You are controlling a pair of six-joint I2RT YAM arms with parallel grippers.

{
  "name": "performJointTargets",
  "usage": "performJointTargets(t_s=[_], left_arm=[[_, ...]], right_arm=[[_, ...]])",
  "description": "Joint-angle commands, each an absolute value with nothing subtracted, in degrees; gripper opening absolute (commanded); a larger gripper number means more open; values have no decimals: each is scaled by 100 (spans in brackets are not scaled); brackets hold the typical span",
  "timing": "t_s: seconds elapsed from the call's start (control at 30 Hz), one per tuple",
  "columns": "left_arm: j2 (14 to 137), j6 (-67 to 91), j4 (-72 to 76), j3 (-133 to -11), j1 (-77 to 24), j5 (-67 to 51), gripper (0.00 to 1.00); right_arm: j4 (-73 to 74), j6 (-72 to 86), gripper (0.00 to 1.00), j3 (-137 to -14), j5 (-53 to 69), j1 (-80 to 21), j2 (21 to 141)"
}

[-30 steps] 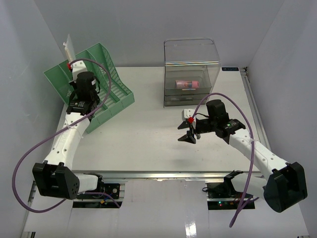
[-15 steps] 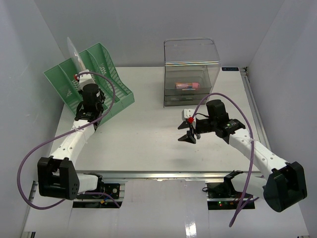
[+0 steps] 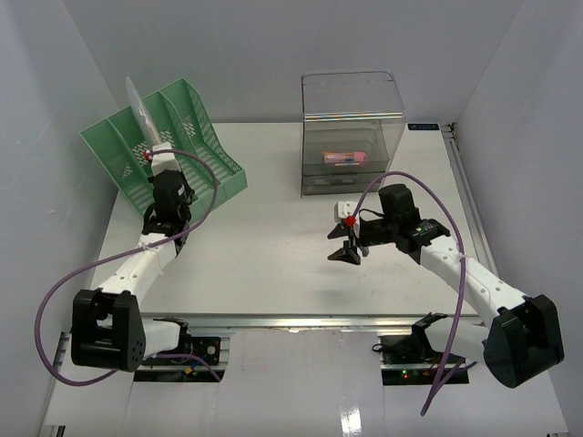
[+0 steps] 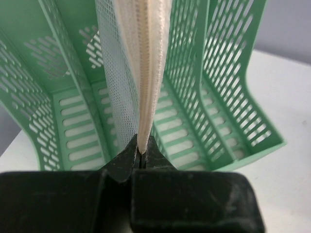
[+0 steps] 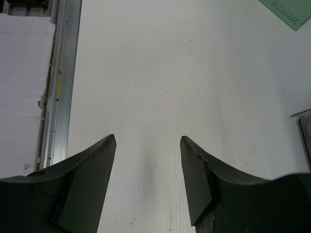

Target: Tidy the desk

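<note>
Pinching mesh pouch point(image 4: 146, 73), left hand point(image 4: 141, 154) at green rack point(image 4: 228, 97), clear box point(image 3: 352, 127) nearby

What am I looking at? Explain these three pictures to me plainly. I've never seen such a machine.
Two robot arms are bolted at the near edge of a white desk. The overhead picture looks down from behind them. The other two come from a camera on each wrist, looking past that arm's own fingers. On the desk stand a green file rack and a clear box with something pink inside. The left end effector is shut on a thin white mesh pouch, seen edge-on in front of the rack's slots. The right end effector is open and empty, over bare desk.
</note>
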State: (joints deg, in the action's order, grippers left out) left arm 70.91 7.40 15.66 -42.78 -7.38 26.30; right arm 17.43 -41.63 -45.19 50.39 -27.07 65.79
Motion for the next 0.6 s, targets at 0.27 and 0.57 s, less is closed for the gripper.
performJointTargets(t_s=[0.27, 0.57], left_arm=[[6386, 352, 1714, -3320, -715, 1714, 16], [5780, 914, 586, -4112, -712, 1123, 98]], right_arm=[[1679, -4248, 62, -4526, 5130, -2669, 6565], [1705, -4271, 62, -4518, 5146, -2592, 6513]])
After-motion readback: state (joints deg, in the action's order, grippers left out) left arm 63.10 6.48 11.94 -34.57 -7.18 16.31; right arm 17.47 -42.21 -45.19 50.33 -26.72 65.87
